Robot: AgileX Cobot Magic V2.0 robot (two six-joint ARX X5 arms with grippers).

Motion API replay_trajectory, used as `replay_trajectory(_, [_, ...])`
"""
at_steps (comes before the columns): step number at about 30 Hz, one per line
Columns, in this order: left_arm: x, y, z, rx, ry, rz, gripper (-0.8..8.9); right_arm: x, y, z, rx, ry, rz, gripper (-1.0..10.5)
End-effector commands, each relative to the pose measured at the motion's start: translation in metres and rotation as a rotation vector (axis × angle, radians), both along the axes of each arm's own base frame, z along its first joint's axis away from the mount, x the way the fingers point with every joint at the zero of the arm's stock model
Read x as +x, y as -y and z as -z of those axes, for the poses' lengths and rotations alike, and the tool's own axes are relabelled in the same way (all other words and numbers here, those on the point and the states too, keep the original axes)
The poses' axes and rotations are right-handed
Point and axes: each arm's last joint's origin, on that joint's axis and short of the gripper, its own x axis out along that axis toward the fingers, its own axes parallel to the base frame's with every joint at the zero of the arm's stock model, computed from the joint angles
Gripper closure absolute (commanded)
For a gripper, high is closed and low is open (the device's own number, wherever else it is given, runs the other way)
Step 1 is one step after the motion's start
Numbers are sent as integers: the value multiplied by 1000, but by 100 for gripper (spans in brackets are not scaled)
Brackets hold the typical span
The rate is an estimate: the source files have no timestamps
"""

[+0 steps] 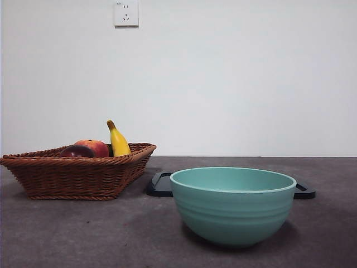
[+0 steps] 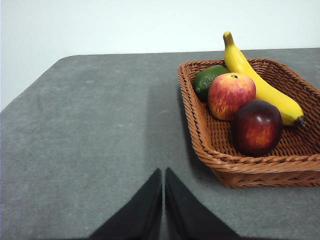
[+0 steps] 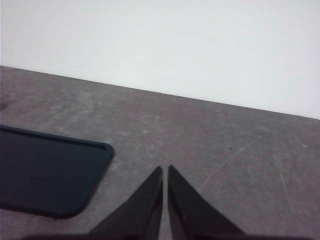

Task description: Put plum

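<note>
Dark maroon, the plum (image 2: 256, 126) sits in the wicker basket (image 2: 220, 162) touching the red apple (image 2: 231, 95) and banana (image 2: 260, 85), so we judge our left gripper (image 2: 163, 176), jaws together like the right gripper (image 3: 165, 172), could nudge them or catch the rim, though the worktop (image 2: 90, 140) beside lies open.

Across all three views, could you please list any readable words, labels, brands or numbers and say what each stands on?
None can be read.
The wall socket shows only slots, no lettering.
The teal bowl, wicker basket, plum and black tray carry no print.
</note>
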Motion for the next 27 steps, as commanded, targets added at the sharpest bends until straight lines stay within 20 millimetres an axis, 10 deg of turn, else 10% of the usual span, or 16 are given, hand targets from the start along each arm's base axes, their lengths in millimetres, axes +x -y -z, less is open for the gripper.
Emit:
replay_trajectory(1, [1,0,8,-3,-28,0,806,0,1,7,12,1,15,940])
replay_trajectory(27, [1,0,8,-3,-28,0,806,-1,0,21,61,-144,11,940])
